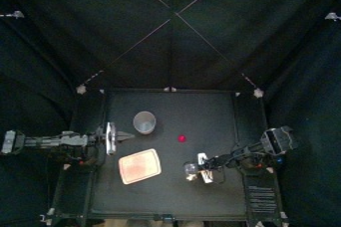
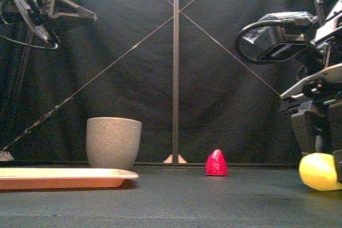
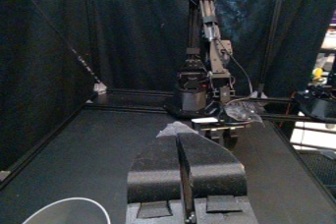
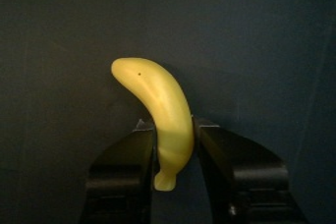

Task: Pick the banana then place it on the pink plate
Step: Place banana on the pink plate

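Right wrist view shows the right pincer [image 4: 171, 130] partly open, with its two jaws pressed on a yellow banana [image 4: 157, 110] from both sides. The banana stands in the middle of the frame. Its thin end sits low between the jaws and its fat curved end pokes up past them toward the upper left.

In the front view the banana is in the lower right corner, under the dark arm, low over the black table [image 1: 206, 112]. I cannot tell if it touches the table.

In the top view the banana and the pincer are low and right of the middle. The pink tray [image 1: 139, 167] lies flat, left of them, with a gap between. It has nothing on it. A small red toy [image 1: 182, 136] sits above the tray, near the middle. A grey cup [image 1: 144, 121] stands upright, up and left of the red toy.

The left pincer [image 3: 182, 141] is at the left of the top view, near the cup. Its jaws are pressed together and hold nothing.
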